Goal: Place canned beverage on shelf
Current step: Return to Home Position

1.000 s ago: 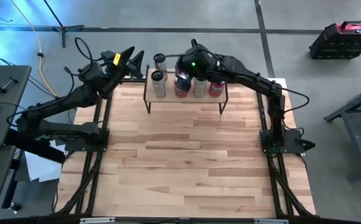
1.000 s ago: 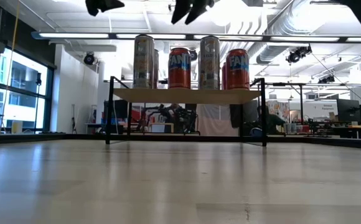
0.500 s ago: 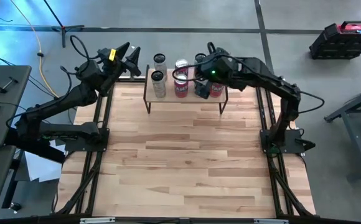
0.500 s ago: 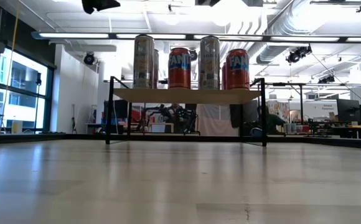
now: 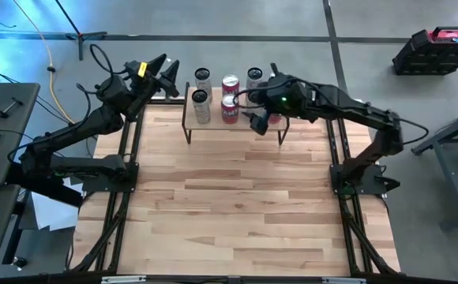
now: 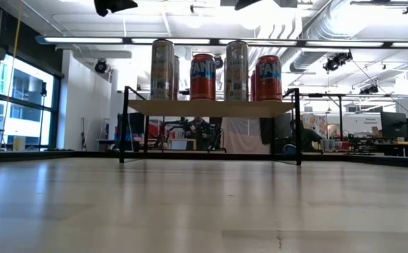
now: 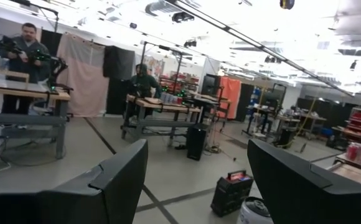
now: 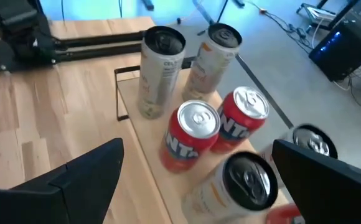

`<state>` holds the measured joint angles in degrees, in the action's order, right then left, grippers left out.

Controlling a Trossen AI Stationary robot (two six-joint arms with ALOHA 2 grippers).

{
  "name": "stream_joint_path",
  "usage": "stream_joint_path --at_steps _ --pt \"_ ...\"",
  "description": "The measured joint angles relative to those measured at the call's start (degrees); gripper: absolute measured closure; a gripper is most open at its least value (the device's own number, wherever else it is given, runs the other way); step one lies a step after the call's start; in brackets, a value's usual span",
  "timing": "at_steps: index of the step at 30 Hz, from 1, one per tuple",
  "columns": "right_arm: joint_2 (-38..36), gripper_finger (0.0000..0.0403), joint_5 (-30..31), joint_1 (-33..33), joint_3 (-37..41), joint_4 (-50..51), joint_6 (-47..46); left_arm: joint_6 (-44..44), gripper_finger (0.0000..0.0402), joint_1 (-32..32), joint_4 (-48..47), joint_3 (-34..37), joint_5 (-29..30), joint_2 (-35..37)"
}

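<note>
Several cans stand upright on their bases on the shelf (image 5: 213,121) at the table's far edge. They include tall silver ones (image 5: 200,103) and red ones (image 5: 229,109). In the low view the cans (image 6: 202,76) line up on the plank (image 6: 211,107). My right gripper (image 5: 258,121) hovers open over the shelf's near right part, above the cans (image 8: 190,134), with nothing between its fingers. My left gripper (image 5: 167,76) hangs open and empty in the air to the left of the shelf, pointing out into the room.
The wooden tabletop (image 5: 237,197) stretches bare from the shelf to the near edge. Black frame rails (image 5: 130,158) run along both sides of the table. Beyond the far edge, people stand at workbenches (image 7: 28,43) in the room.
My right gripper has drawn back from above the cans in the middle of the shelf toward the table's right and near side, staying open and empty. The cans have stayed where they were.
</note>
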<state>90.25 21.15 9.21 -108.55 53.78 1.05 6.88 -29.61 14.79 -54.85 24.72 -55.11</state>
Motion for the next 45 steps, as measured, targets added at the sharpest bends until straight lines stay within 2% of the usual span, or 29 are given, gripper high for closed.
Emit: stream_joint_path --at_steps 6,14,18,24,28,31,36,45 --pt "-7.80 0.0007 0.12 -0.60 9.77 -5.74 -4.15 0.00 0.0135 0.00 -0.31 0.00 -0.53 0.00" --pt "-16.09 0.0007 -0.26 -2.38 17.68 -10.32 -10.00 2.91 0.0135 0.09 -2.32 0.00 -2.29 -0.19" --pt "-20.72 0.0007 -3.91 -2.51 22.63 -16.41 -10.48 4.00 0.0135 1.02 -5.67 0.00 -2.92 -0.20" --pt "-26.88 0.0007 -4.06 -2.51 31.10 -22.02 -15.84 3.97 0.0135 3.51 -7.26 0.00 -3.06 -0.17" --pt "-29.93 0.0007 -10.54 -2.99 35.84 -32.48 -17.53 3.51 0.0135 5.11 -7.81 0.00 -6.24 0.08" --pt "-31.24 0.0007 -13.89 -3.36 38.08 -36.61 -17.31 4.02 0.0135 5.44 -9.35 0.00 -9.99 1.47" --pt "-32.47 0.0007 -13.94 -3.23 40.53 -37.34 -18.81 5.51 0.0135 5.42 -15.61 0.00 -12.43 4.64" --pt "-28.87 0.0012 -16.50 -3.28 41.29 -37.95 -14.34 6.49 0.0135 7.14 -25.69 0.02 -17.78 8.15"
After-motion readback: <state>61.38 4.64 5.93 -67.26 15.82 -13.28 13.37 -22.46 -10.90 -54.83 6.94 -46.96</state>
